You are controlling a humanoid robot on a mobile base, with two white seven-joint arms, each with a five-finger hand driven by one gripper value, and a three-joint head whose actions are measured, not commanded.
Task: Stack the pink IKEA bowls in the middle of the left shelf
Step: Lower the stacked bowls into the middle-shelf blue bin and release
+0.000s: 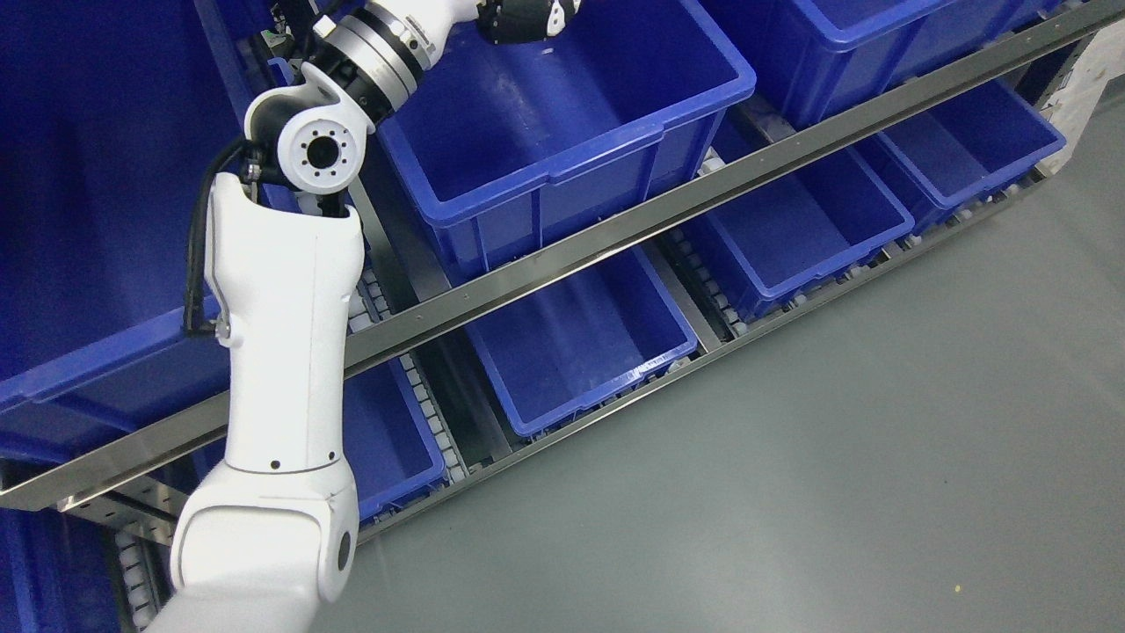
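Head view: left hand (526,19) is cut off by the top edge, only a dark palm part with a white patch showing, so cannot tell how the fingers stand or whether they hold anything; hand sits over the back of the big blue bin (562,132) on the middle shelf level, above its interior; behind it a silver-and-black ringed wrist (378,61) runs down-left to a white elbow joint (308,145) with a round bolted cap; a black cable (200,237) loops off the joint down the side of the white forearm (286,352); the arm's widest white segment (264,545) leaves the frame at the lower left; right arm not in view; no pink bowl can be seen anywhere, and the big bin's visible floor is bare blue plastic; a metal shelf rail (615,233) crosses the frame diagonally from lower left to upper right, just in front of that bin; below the rail, more blue bins (580,343) sit side by side on white roller tracks (431,413); another blue bin (844,35) sits at upper right on the same level as the big one; grey floor (835,457) fills the lower right.
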